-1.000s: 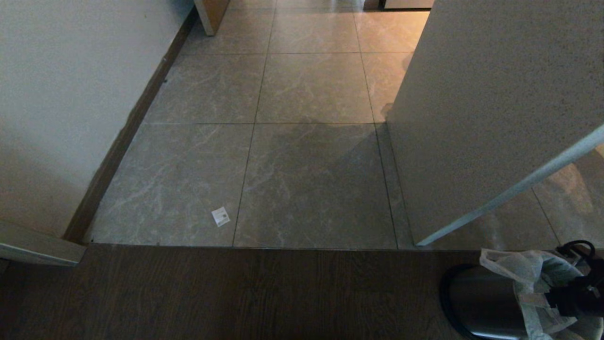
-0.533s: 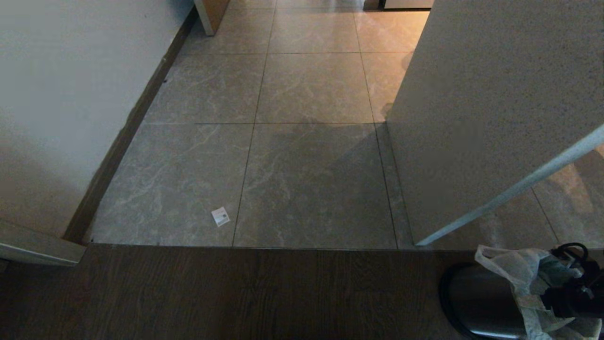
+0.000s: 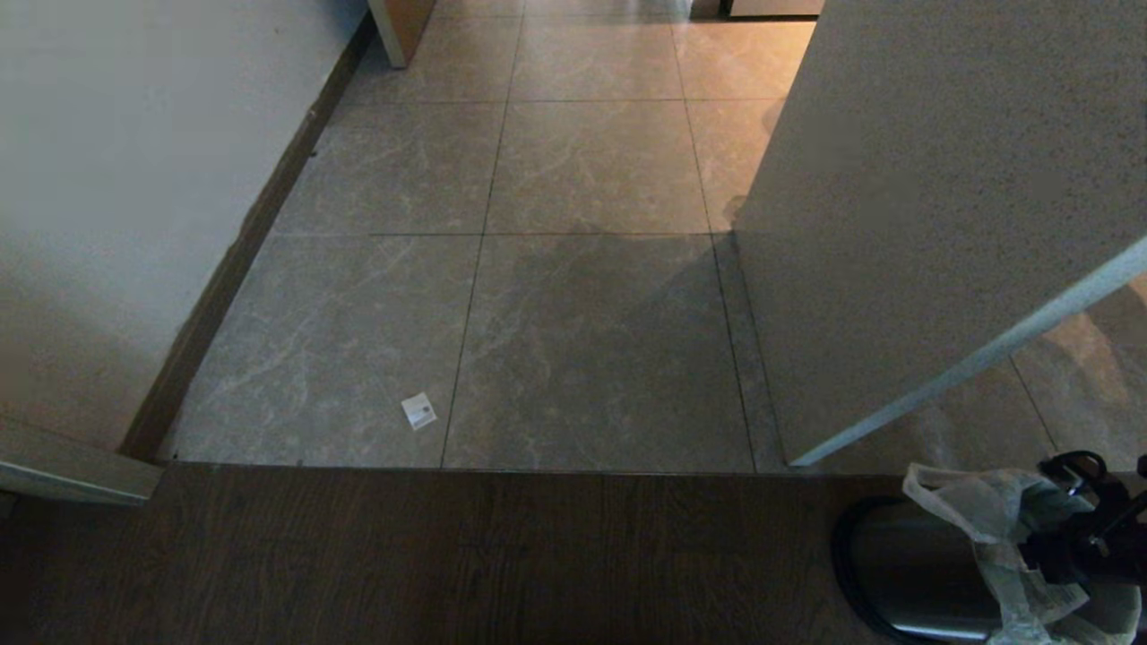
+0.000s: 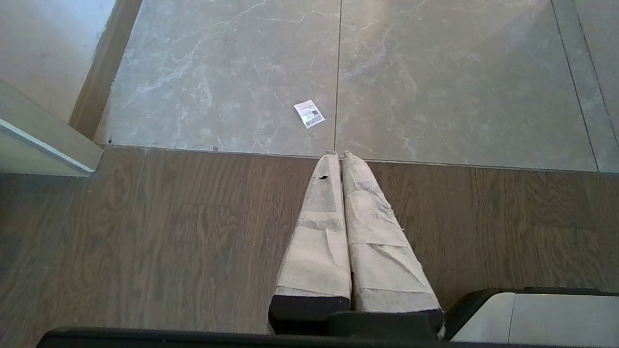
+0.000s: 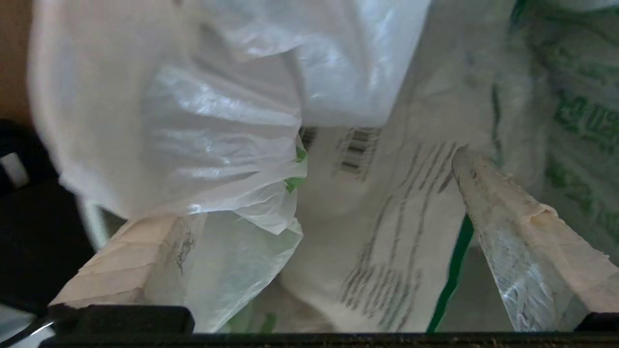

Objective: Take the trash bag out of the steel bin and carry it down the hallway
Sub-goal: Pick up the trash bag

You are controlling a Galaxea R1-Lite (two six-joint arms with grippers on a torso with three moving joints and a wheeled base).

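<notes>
The steel bin point(image 3: 905, 573) stands on the dark wood floor at the lower right edge of the head view. The white trash bag point(image 3: 986, 511) with green print bulges out of its mouth. My right gripper point(image 3: 1075, 548) is at the bin's mouth among the bag's folds. In the right wrist view this gripper point(image 5: 329, 193) is open, its fingers point(image 5: 508, 217) wide apart; the bag point(image 5: 217, 135) lies between them and drapes over one finger. My left gripper point(image 4: 338, 155) is shut and empty, parked above the wood floor. The tiled hallway point(image 3: 591, 161) runs ahead.
A cream wall point(image 3: 107, 179) with dark skirting bounds the left side. A wall corner point(image 3: 941, 179) juts in on the right, just beyond the bin. A small white paper label point(image 3: 418, 410) lies on the tiles near the wood floor point(image 3: 448, 555).
My right gripper has shifted slightly at the bin's mouth, and the bag's upper folds have moved a little with it. The rest of the scene is still.
</notes>
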